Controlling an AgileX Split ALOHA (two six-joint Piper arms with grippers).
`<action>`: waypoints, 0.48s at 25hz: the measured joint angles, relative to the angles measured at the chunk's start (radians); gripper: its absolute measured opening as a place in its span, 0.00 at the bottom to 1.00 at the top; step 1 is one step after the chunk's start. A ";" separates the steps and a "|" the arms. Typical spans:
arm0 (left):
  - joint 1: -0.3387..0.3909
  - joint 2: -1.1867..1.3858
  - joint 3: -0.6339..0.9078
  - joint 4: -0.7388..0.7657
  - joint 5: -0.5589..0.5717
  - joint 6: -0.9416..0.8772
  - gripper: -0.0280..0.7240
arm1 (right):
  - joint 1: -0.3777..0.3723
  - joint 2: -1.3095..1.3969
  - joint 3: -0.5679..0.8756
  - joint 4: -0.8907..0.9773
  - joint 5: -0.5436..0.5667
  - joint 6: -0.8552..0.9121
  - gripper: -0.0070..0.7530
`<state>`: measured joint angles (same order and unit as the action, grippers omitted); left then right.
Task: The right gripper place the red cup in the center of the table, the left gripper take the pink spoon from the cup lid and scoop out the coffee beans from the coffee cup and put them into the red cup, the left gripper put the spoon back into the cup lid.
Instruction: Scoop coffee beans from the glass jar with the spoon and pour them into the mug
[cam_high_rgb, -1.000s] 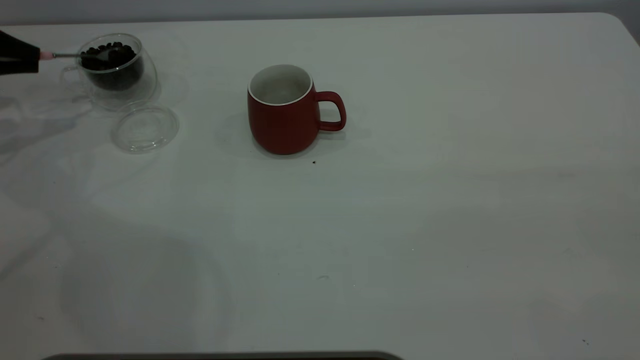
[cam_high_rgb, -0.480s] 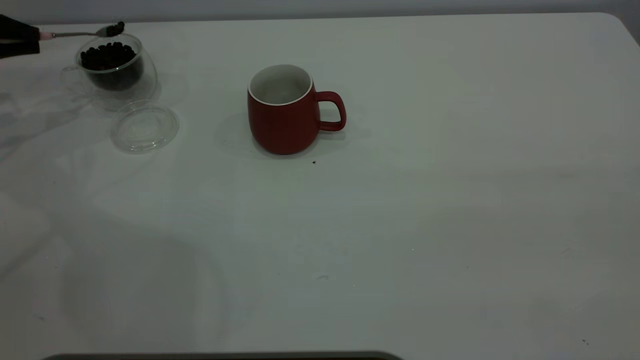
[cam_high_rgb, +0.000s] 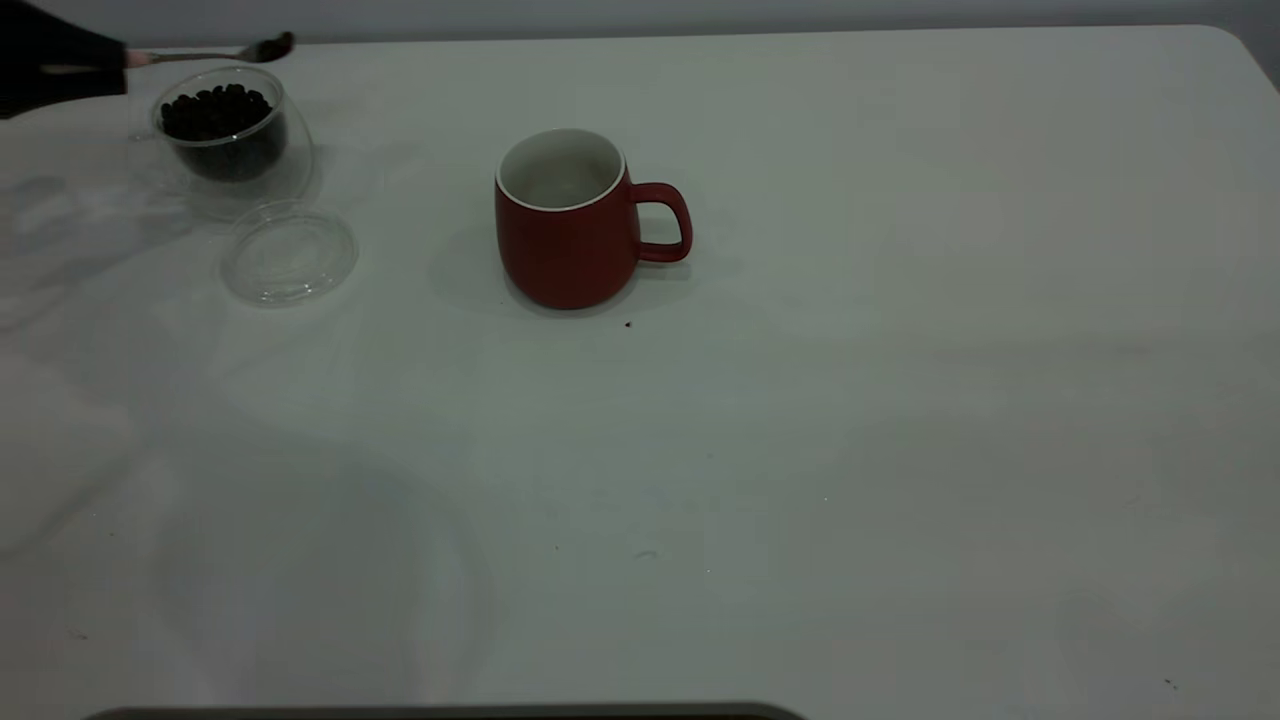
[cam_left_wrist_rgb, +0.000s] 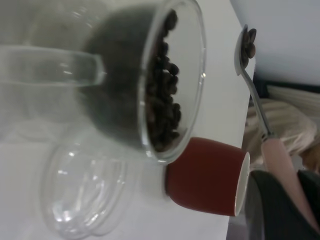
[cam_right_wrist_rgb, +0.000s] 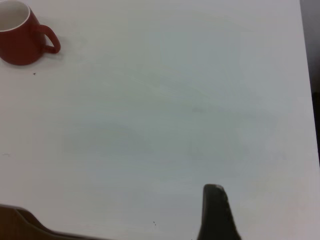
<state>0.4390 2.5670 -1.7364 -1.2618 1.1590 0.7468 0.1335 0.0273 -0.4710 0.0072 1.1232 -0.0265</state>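
My left gripper is at the far left and is shut on the pale pink handle of the pink spoon. It holds the spoon level, above and behind the coffee cup. A few coffee beans lie in the spoon's bowl. More coffee beans fill the glass cup. The cup lid lies empty in front of it. The red cup stands upright mid-table with its handle to the right, and nothing shows inside it. Part of my right gripper shows over bare table, far from the red cup.
The white table stretches bare to the right and front of the red cup. A tiny dark speck lies just in front of the mug. A dark edge runs along the near side.
The spoon has come up out of the glass cup with beans in its bowl. It has moved up and to the right with my left gripper. The cups and the lid have not moved.
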 joint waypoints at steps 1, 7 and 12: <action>-0.014 0.000 0.000 0.000 0.000 -0.004 0.19 | 0.000 0.000 0.000 0.000 0.000 0.000 0.71; -0.110 0.000 0.000 0.000 0.000 -0.008 0.19 | 0.000 0.000 0.000 0.000 0.000 0.000 0.71; -0.197 0.000 0.000 0.000 0.000 -0.008 0.19 | 0.000 0.000 0.000 0.000 0.000 0.000 0.71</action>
<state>0.2416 2.5670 -1.7364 -1.2618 1.1590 0.7388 0.1335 0.0273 -0.4710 0.0072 1.1232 -0.0265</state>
